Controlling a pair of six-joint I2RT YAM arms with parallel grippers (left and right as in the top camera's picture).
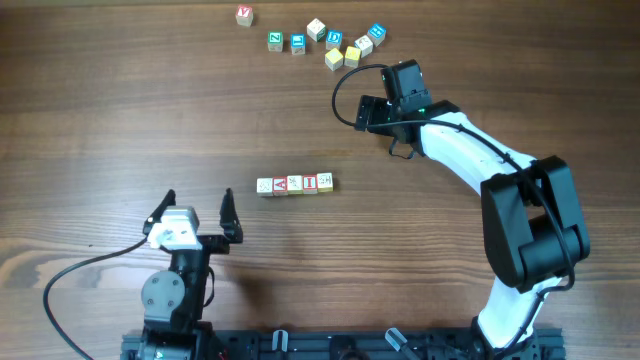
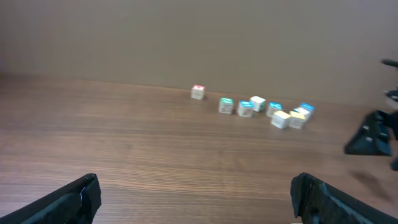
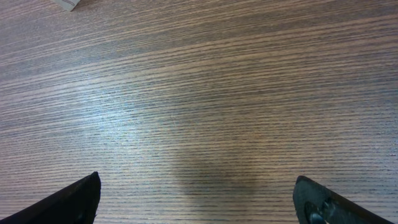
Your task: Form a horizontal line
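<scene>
The horizontal line (image 1: 294, 184) is a straight row of five small pale cubes at the table's middle, with two red-lettered ones among cream faces. My left gripper (image 1: 198, 203) stands open a little below and left of the row, nothing between its fingers; in the left wrist view the left gripper (image 2: 196, 199) has only bare wood between its tips. My right gripper (image 1: 385, 125) hovers open above and right of the row, apart from it. In the right wrist view the right gripper (image 3: 196, 199) is likewise over bare wood. Neither wrist view has the row in it.
Several loose cubes (image 1: 335, 45) with blue, green and yellow faces lie clustered at the far edge, and a red-lettered cube (image 1: 244, 15) sits apart to their left. The cluster (image 2: 273, 112) shows in the left wrist view. A cube corner (image 3: 67, 4) peeks in at top left of the right wrist view.
</scene>
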